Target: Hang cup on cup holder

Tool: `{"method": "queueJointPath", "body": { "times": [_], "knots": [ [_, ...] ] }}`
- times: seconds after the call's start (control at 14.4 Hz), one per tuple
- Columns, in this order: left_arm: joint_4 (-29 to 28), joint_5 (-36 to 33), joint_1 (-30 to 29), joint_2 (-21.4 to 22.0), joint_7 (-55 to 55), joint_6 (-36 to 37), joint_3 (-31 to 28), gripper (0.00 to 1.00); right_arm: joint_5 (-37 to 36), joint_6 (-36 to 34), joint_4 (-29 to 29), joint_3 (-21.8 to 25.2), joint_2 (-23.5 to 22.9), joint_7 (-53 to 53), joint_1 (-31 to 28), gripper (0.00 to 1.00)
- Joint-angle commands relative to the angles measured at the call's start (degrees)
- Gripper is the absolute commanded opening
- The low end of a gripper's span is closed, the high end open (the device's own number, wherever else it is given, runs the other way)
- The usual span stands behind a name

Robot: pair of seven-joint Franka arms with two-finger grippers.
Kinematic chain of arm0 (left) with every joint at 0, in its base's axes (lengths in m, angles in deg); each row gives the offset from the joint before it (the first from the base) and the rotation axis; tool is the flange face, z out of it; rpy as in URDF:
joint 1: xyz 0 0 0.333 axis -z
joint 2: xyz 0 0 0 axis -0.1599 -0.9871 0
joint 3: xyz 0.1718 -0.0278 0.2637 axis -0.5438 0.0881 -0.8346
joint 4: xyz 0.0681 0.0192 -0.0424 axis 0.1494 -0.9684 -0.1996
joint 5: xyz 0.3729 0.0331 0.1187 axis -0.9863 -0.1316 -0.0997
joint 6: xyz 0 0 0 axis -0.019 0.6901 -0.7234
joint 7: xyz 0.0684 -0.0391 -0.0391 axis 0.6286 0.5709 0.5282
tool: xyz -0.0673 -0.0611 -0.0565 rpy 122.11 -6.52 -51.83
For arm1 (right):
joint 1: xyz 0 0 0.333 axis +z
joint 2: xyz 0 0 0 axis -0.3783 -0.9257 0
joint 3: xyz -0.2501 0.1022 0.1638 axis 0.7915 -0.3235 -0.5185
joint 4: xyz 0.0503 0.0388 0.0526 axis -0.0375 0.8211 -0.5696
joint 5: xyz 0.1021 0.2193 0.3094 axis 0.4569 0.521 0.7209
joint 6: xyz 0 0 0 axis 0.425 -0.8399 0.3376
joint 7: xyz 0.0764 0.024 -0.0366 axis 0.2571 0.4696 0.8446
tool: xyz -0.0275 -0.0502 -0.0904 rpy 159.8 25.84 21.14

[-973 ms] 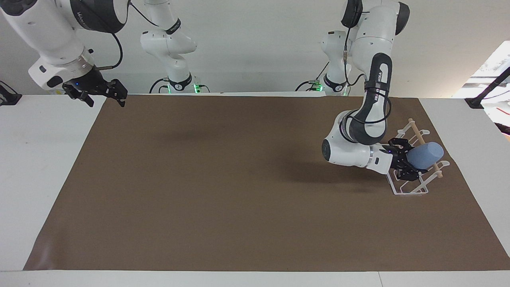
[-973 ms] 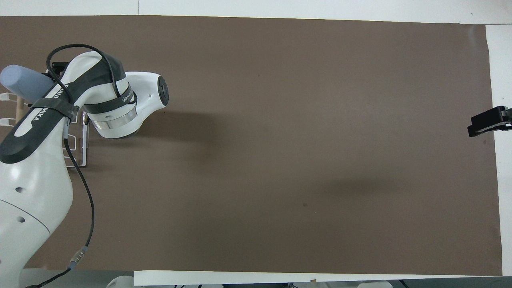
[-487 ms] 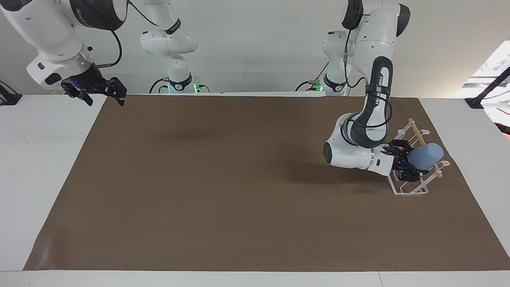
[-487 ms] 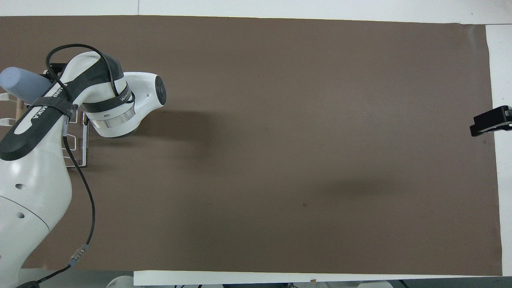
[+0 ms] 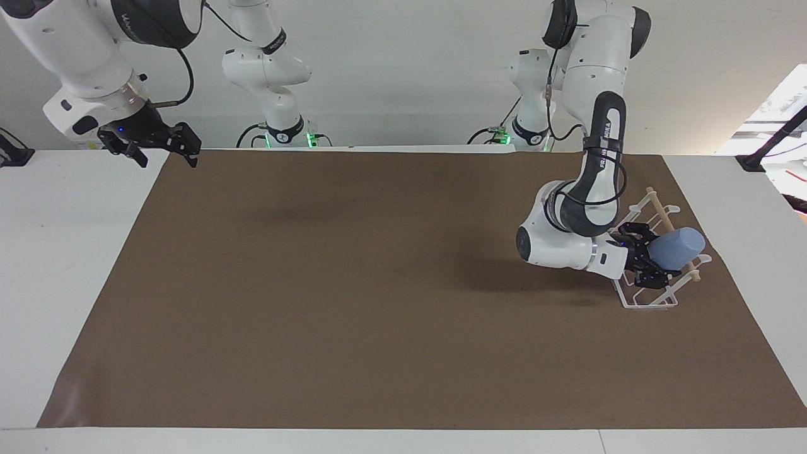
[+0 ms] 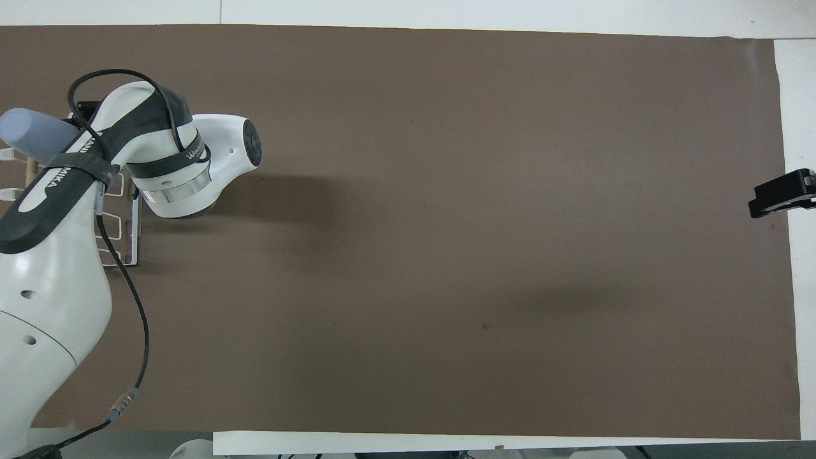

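since a second ago the left arm has drawn its wrist a little toward its own end of the table and lower, carrying the cup (image 5: 676,247) slightly down and further onto the cup holder (image 5: 652,296); the right arm's hand has barely shifted. the left gripper (image 5: 644,254) is over the cup holder at the left arm's end of the brown mat (image 5: 353,302), its fingers (image 5: 638,231) closed around the wide mouth end of the light-blue cup. the cup lies nearly on its side, its long axis running roughly along the table's length with a slight upward tilt, its closed base pointing away from the gripper toward the left arm's end of the table and its mouth turned toward the wrist. it hangs just above the slanted wire prongs and beside the wooden dowel (image 5: 659,205); whether a prong is inside the cup, or the cup touches the wire, cannot be told. in the overhead view the cup (image 6: 35,132) shows past the arm, over the rack (image 6: 124,239). the right gripper (image 5: 165,148) waits in the air over the table's edge at the right arm's end, near the middle of the mat's end edge, its fingers spread apart and empty.
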Motion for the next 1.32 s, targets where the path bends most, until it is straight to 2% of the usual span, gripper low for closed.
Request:
{"method": "queueJointPath", "body": {
  "times": [0.0, 0.21, 0.28, 0.42, 0.7, 0.9, 1.11, 1.25],
  "knots": [
    [0.5, 1.2, -0.7, -0.3, 0.8, -2.3, 0.4, 0.42, 0.5, -0.7, 1.5, -0.2, 1.3, 0.1, -0.7, 0.99],
    [0.2, 2.1, -0.8, -0.4, 0.8, -2.9, 0.4, 0.43, 0.5, -0.9, 2.4, -0.1, 1.9, 0.0, -0.6, 0.99],
    [-0.2, 2.2, -1.0, -0.3, 0.8, -2.9, 0.4, 0.48, 0.5, -0.8, 2.4, -0.1, 1.9, 0.0, -0.6, 0.99],
    [-0.3, 2.5, -1.5, -0.3, 0.9, -3.0, 0.4, 0.70, 0.5, -0.8, 2.4, -0.1, 1.9, 0.0, -0.3, 0.99],
    [0.0, 2.4, -2.5, -0.3, 0.5, -3.3, 0.4, 0.97, 0.5, -0.9, 2.5, -0.1, 2.0, 0.0, -0.3, 0.99],
    [0.2, 2.5, -2.4, 0.0, 0.3, -3.4, 0.5, 0.99, 0.6, -1.0, 2.6, -0.1, 2.0, 0.1, -0.6, 0.99],
    [1.1, 8.1, -1.4, 2.2, 0.4, -2.4, 0.4, 0.99, 3.0, -0.9, 2.7, 0.0, 2.1, 0.1, -0.7, 0.99],
    [2.0, 8.5, -1.7, 2.8, -0.2, -2.3, 0.4, 0.99, 3.0, -0.9, 2.6, 0.0, 2.1, 0.2, -0.6, 0.99]
  ]
}}
